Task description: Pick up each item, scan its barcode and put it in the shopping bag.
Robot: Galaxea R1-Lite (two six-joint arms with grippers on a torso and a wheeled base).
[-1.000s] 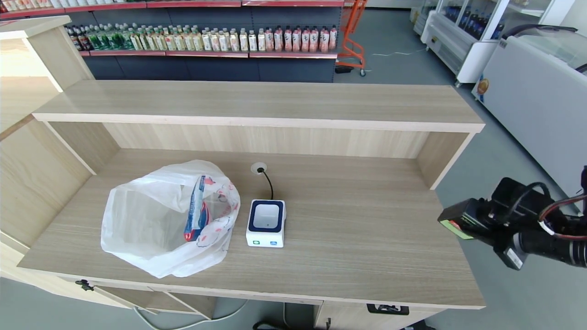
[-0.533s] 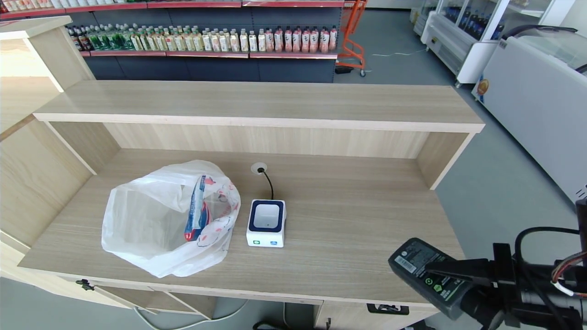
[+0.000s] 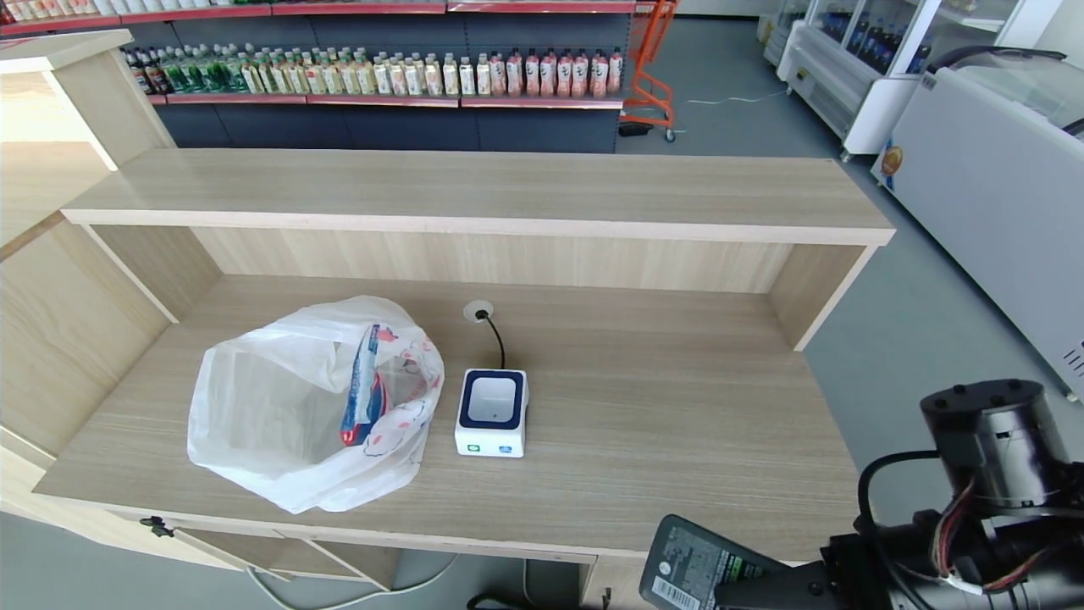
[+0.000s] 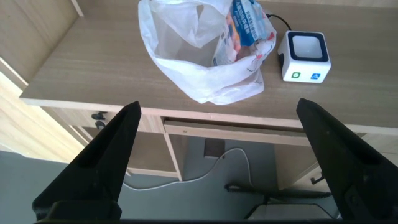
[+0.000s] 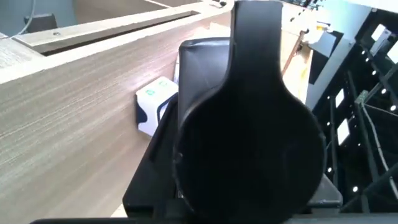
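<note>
Scan step, I'd say: right claw (image 3: 766, 589) clamped on a dark pack (image 3: 688, 555) off the counter's (image 3: 660, 424) front right corner. Next, get its barcode (image 3: 675, 594) over the scanner (image 3: 492, 412). Left claw (image 4: 217, 106) gapes wide, empty.

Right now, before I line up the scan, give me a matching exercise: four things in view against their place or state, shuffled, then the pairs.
1. shopping bag
2. scanner
3. dark pack
4. left gripper

A. held in the right gripper, at the counter's near edge, toward the right
B. open, out before the counter's near edge
C. white, mouth open, on the counter's left part
D. on the counter, its cable running to a hole behind it

Pairs: 1-C, 2-D, 3-A, 4-B.
</note>
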